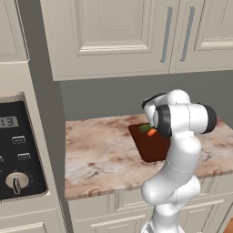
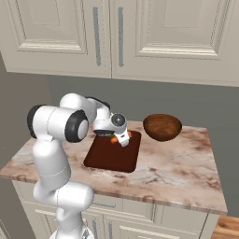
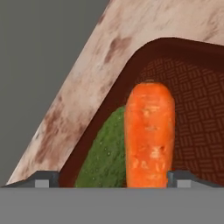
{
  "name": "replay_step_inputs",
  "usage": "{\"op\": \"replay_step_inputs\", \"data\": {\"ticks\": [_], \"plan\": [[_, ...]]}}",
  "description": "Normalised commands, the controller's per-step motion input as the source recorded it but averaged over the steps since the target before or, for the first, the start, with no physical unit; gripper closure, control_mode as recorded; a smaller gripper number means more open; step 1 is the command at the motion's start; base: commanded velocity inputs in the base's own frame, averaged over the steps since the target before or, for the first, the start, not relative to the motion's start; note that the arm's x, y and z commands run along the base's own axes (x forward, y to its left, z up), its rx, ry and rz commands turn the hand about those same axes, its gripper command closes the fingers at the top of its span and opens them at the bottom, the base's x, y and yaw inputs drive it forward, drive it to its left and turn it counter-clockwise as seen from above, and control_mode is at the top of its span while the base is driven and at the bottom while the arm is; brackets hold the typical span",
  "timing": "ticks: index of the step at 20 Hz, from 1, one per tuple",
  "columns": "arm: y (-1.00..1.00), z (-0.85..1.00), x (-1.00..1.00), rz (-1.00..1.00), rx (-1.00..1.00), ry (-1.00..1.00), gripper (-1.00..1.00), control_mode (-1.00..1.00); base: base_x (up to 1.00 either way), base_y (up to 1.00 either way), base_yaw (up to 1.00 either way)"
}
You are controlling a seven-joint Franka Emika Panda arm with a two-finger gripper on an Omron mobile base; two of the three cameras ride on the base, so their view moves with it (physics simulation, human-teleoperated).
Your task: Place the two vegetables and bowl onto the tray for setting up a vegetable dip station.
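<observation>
My gripper hangs low over the far corner of the dark reddish-brown tray, jaws open wide. The orange carrot lies on the tray between the fingertips, touching neither. The dark green cucumber lies beside it against the tray's rim. In the right base view the gripper is over the tray, with the carrot just under it. The round wooden bowl stands on the counter to the right of the tray, apart from it. The left base view has the tray, carrot and cucumber behind my arm.
The marble counter runs left from the tray with free room. An oven control panel stands in the tall unit at the left. Upper cabinets hang above, and a grey wall closes the back.
</observation>
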Motion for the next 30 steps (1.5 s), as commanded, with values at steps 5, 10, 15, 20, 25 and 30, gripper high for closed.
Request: {"op": "replay_step_inputs", "data": {"ticks": [5, 10, 15, 20, 25, 30], "plan": [[0.0, 0.29, 0.0, 0.0, -0.01, 0.11, -1.0, -1.0, 0.0, 0.0, 0.0], [-0.01, 0.32, 0.06, 0.0, -0.01, 0.06, -1.0, -1.0, 0.0, 0.0, 0.0], [-0.05, 0.48, 0.07, 0.0, 0.0, 0.0, -1.0, -1.0, 0.0, 0.0, 0.0], [-0.1, 0.6, 0.0, -0.02, 0.0, 0.01, -1.0, -1.0, 0.0, 0.0, 0.0], [-0.19, 0.47, 0.0, -0.08, 0.0, 0.03, -1.0, -1.0, 0.0, 0.0, 0.0], [-0.23, 0.42, 0.0, -0.12, 0.0, 0.04, -1.0, -1.0, 0.0, 0.0, 0.0]]}}
